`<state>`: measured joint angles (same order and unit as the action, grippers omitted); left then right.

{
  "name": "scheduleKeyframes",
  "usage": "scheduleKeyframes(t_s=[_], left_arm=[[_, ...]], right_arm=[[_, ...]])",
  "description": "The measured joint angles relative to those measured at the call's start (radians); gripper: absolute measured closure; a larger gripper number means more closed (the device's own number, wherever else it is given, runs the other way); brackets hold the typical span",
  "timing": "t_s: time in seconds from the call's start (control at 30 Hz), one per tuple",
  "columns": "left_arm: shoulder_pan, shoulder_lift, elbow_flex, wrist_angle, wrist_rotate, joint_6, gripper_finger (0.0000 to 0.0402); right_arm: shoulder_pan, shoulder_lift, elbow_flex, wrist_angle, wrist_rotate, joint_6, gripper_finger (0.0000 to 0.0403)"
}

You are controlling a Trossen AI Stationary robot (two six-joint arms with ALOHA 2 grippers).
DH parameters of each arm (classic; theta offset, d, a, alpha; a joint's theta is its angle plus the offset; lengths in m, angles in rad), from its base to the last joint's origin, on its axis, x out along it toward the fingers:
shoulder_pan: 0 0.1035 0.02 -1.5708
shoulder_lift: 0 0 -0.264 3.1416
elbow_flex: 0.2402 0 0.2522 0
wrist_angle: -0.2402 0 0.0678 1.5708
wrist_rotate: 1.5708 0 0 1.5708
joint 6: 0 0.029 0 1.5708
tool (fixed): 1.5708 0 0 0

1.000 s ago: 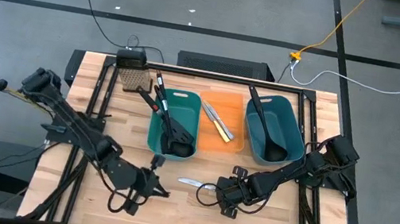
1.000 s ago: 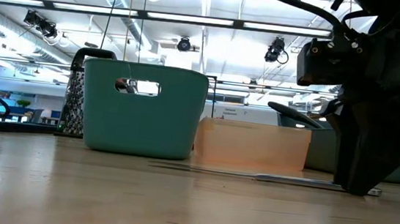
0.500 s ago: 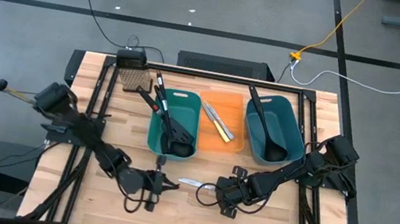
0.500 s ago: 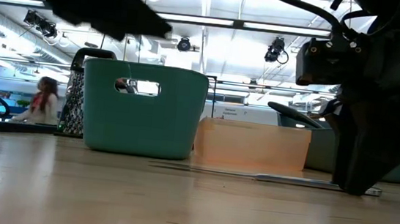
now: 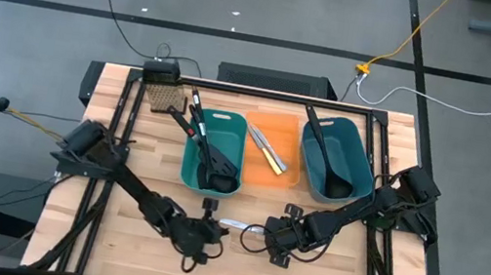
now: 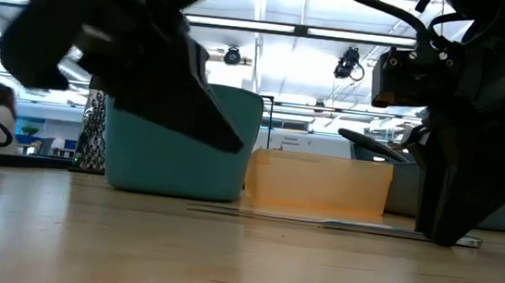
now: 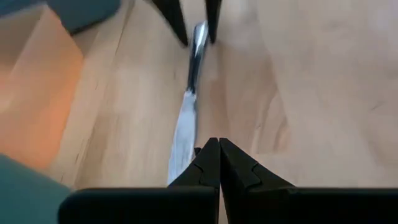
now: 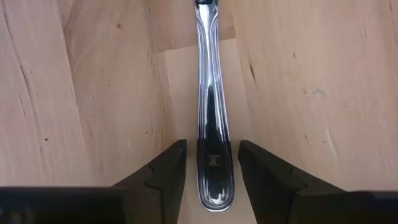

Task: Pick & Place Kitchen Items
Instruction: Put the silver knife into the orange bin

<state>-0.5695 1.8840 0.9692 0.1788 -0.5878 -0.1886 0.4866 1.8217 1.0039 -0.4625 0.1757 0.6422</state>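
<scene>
A slim silver table knife point(image 5: 234, 224) lies flat on the wooden table, in front of the bins. My right gripper point(image 8: 212, 163) is open, one finger on each side of the knife's handle end point(image 8: 213, 130), with thin gaps showing. In the high view it point(image 5: 262, 234) stands over that end. My left gripper point(image 7: 219, 163) is shut, low over the table near the blade's tip point(image 7: 181, 146), and shows as point(image 5: 214, 227) from above. The low view shows the knife point(image 6: 346, 227) on the table beside my right gripper point(image 6: 450, 212). My left gripper's shut fingertips point(image 7: 208, 158) slant down in the air above the tip of the knife's blade point(image 7: 177, 171). They do not touch it.
At the back stand a teal bin point(image 5: 218, 125) holding black utensils, an orange bin point(image 5: 283, 128) with knives, and a second teal bin point(image 5: 356, 140) with a black ladle. A metal grater point(image 5: 166, 97) stands at the far left. Bare wood lies along the near edge.
My left gripper has come down from above the table and moved toward the table's right, toward the knife's blade tip, tipping further downward as it sank. It has stayed shut. The knife and my right gripper have kept still.
</scene>
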Motion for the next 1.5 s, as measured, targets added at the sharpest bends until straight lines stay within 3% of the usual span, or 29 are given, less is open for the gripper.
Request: scheduleKeyframes(t_s=[0.3,1.5], left_arm=[[0.030,0.056,0.088,-0.216,0.002,-0.047,0.0401],[0.079,0.103,0.090,-0.258,0.029,-0.118,0.0400]], right_arm=[[0.000,0.000,0.000,0.001,0.001,0.001,0.0240],[-0.001,-0.002,0.000,-0.001,-0.030,0.002,0.0240]])
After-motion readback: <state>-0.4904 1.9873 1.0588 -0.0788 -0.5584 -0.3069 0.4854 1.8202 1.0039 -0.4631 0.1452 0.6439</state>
